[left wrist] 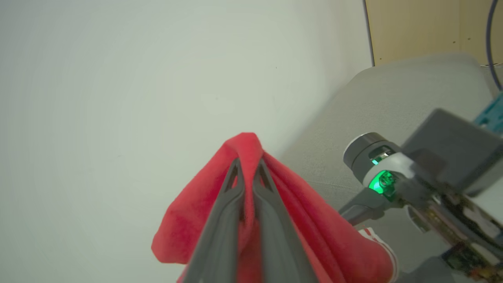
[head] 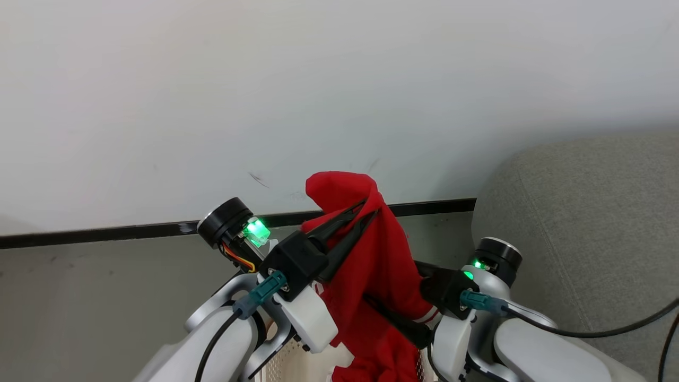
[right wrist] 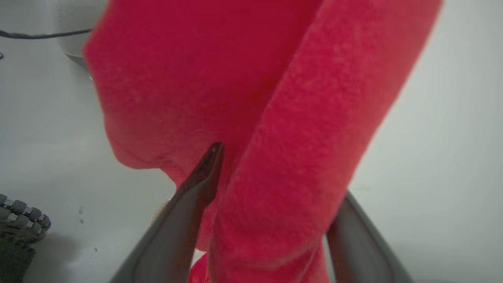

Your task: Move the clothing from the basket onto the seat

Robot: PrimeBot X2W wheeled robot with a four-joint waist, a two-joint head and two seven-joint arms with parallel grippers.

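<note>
A piece of the red clothing (head: 371, 254) hangs in the air, pinched at its top fold by my left gripper (head: 368, 211), which is shut on it. The left wrist view shows both fingers pressed together on the fabric (left wrist: 275, 188) at the left gripper (left wrist: 247, 167). Lower down, my right gripper (head: 387, 313) reaches into the hanging cloth. Its fingers (right wrist: 204, 177) stand wide apart with a red fold (right wrist: 283, 157) between them. The cream perforated basket (head: 297, 366) peeks out under the arms. The grey seat (head: 583, 212) is to the right.
A pale wall with a black baseboard (head: 106, 232) stands close behind the cloth. A black cable (head: 626, 329) trails across the seat's lower right. The left wrist view shows a wooden panel (left wrist: 424, 27) beyond the seat (left wrist: 393, 102). A dark knobbly object (right wrist: 19, 220) lies on the floor.
</note>
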